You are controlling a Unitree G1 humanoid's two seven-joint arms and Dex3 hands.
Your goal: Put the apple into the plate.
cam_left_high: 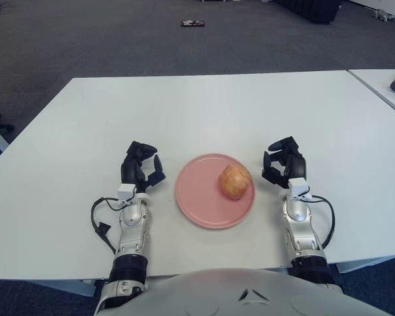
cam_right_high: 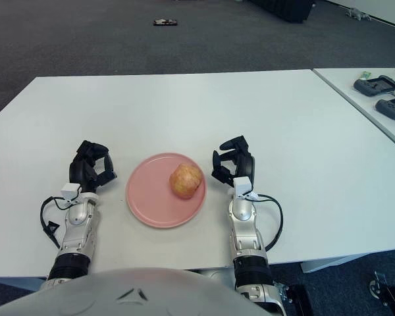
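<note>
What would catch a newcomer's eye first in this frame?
The apple sitting on the right part of the pink plate, at the near middle of the white table. Next, the two black-fingered hands flanking the plate: the left hand on its left, the right hand close beside the apple's side, both holding nothing.

Reddish-yellow apple [cam_left_high: 235,181] sits on pink plate [cam_left_high: 201,204], right side.
</note>
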